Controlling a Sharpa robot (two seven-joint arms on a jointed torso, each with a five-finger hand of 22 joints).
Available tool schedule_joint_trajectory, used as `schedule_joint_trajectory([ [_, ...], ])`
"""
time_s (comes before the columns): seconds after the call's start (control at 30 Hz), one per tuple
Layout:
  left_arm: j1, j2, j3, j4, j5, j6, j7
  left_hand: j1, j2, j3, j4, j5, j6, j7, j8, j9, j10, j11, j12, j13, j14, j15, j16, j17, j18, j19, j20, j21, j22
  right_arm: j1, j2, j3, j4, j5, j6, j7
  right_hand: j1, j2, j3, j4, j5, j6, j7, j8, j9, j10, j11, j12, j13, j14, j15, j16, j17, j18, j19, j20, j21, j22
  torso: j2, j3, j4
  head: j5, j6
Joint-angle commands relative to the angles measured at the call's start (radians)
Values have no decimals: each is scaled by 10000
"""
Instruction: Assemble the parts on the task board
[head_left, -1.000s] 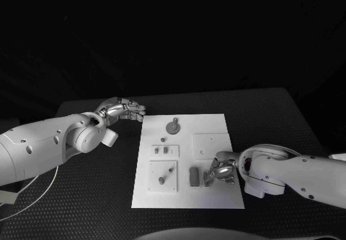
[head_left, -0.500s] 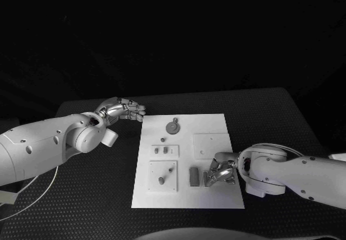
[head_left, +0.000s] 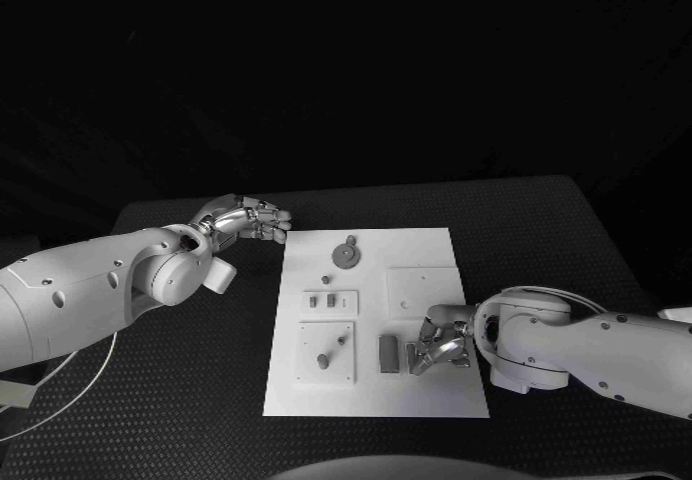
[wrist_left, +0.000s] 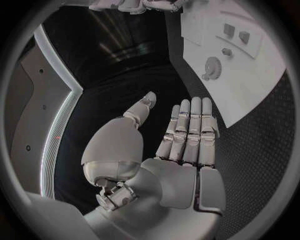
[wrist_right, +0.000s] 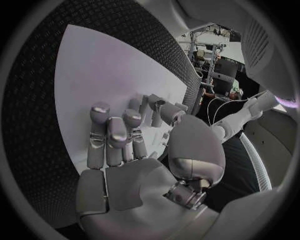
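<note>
We saw the right silver many-fingered hand (head_left: 441, 347) down on the near right part of the flat white rectangular task board (head_left: 433, 245), fingertips crowded around a small grey upright part (head_left: 415, 357) just beside a darker grey rectangular block part (head_left: 388, 352). In the right wrist view the right hand's fingers (wrist_right: 115, 132) reached over the board toward a cluster of small grey pieces (wrist_right: 156, 110), thumb close in — we couldn't tell whether anything was actually pinched or just touched. The left silver many-fingered hand (head_left: 248, 220) hovered off the board's far left corner over the black textured table (head_left: 173, 400); its fingers (wrist_left: 190, 127) lay straight, side by side, thumb apart, nothing in them.

Risks as we judged them: the fingertips were bunched very near two parts, so a nudge could tip or slide the neighbouring block out of place. A loose pinch could drop the small part flat on the board. Pressing at an angle could jam a part in its seat or shift the whole board, since nothing visibly held it down and the left hand wasn't bracing it.

Hard to make out — the contact itself was hidden under the right hand in the head view. The small part's shape and seat were too tiny to read. Other parts stayed legible: a round grey disc (head_left: 346, 255) farther up, two small pegs (head_left: 323, 298) on a raised square.
</note>
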Motion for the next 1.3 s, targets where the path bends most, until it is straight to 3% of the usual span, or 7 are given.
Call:
schedule_joint_trajectory([
  [0.03, 13, 4, 5, 32, 29, 129, 67, -52, 8, 46, 0, -50, -20, -40, 39, -17, 43, -3, -32, -16, 58, 45, -58, 13, 111, -87, 12, 20, -15, -67, 63, -37, -16, -343, 131, -37, 84, 26, -26, 20, -35, -9, 74, -19, -20, 6, -65, 8, -7, -16, -82, -31, 3, 370, 1, -54, -50, 151, 5, -8, -4, 6, -1],
  [0.17, 13, 0, 5, 37, 29, 122, 77, -54, 9, 46, 2, -50, -19, -40, 40, -17, 43, -3, -32, -17, 59, 45, -61, 17, 110, -87, 12, 20, -15, -77, 96, -37, -42, -456, 151, -75, 144, 120, -28, 29, -35, 47, 49, 19, -9, 36, -90, 19, -8, -10, -104, -17, 11, 370, 20, -63, -46, 153, 6, -8, -4, 7, -8],
  [0.37, 13, -4, 4, 56, -16, 121, 89, -72, 57, 59, 36, -46, -19, -39, 43, -20, 45, -3, -32, -20, 65, 46, -75, 36, 110, -82, 13, 23, -16, -105, 131, -38, -57, -671, 184, -130, 183, 447, -83, 26, -39, 207, -10, 127, 36, 66, -146, 29, -8, -16, -150, -1, 21, 370, 19, -64, -46, 162, 3, -6, 1, 13, -8],
  [0.67, 13, -5, 4, 51, -30, 107, 91, -74, 69, 66, 46, -44, -21, -40, 43, -22, 44, -3, -32, -22, 67, 46, -83, 46, 111, -82, 12, 23, -17, -121, 146, -38, -72, -870, 187, -183, 304, 844, -175, -336, -34, 268, -57, 195, 88, 89, -191, 34, -6, -33, -194, 13, 31, 370, -6, -61, -40, 178, 1, -8, -6, 12, -11],
  [1.07, 13, 6, 4, 42, -34, 111, 91, -67, 66, 72, 44, -44, -23, -40, 44, -23, 43, -3, -33, -24, 69, 45, -90, 56, 112, -85, 11, 22, -18, -122, 114, -38, -119, -816, 158, -137, 265, 855, -223, -435, -34, 276, -60, 208, 99, 96, -194, 30, -8, -37, -198, 15, 31, 370, -9, -45, -41, 176, -2, -4, -12, -1, 9],
  [1.3, 13, 33, 4, 1, -34, 100, 96, -63, 63, 74, 43, -44, -24, -40, 45, -24, 42, -3, -33, -25, 71, 45, -95, 62, 112, -86, 11, 22, -18, -116, -6, -30, -183, -542, 190, -24, 182, 673, -230, -408, -23, 249, -51, 194, 94, 96, -185, 19, -14, -42, -192, 5, 24, 370, -9, -31, -57, 165, -8, -3, -9, -17, 73],
])
